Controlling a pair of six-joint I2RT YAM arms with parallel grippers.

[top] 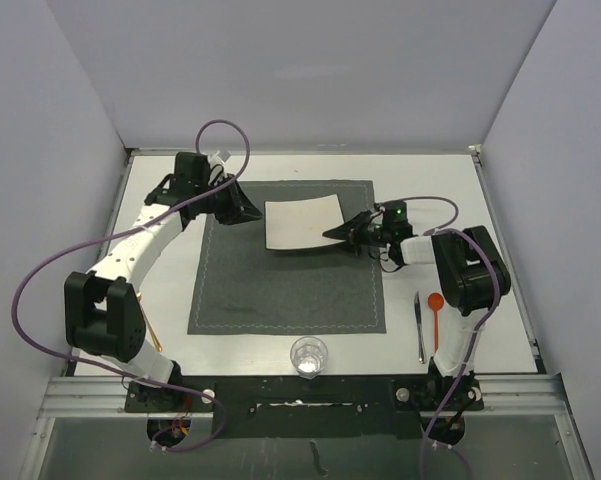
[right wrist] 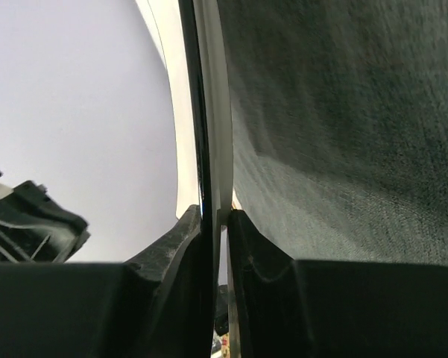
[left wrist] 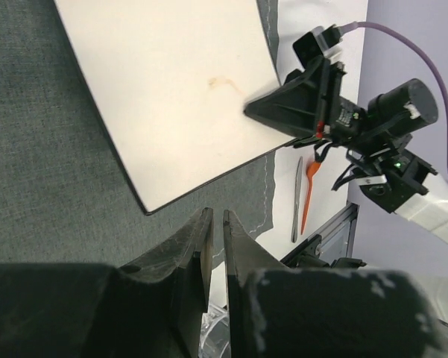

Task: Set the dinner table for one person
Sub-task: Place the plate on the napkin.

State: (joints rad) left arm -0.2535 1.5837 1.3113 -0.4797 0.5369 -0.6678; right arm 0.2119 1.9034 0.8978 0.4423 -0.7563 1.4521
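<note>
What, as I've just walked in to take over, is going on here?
The right gripper is shut on the right edge of a square cream plate over the grey placemat. The left gripper is shut on nothing, just left of the plate. A glass, a knife and an orange spoon sit on the dinner table, off the mat.

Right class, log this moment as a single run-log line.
right claw: shut on flat cream square plate | plate: over dark grey stitched cloth placemat | left claw: shut, empty, beside plate
</note>
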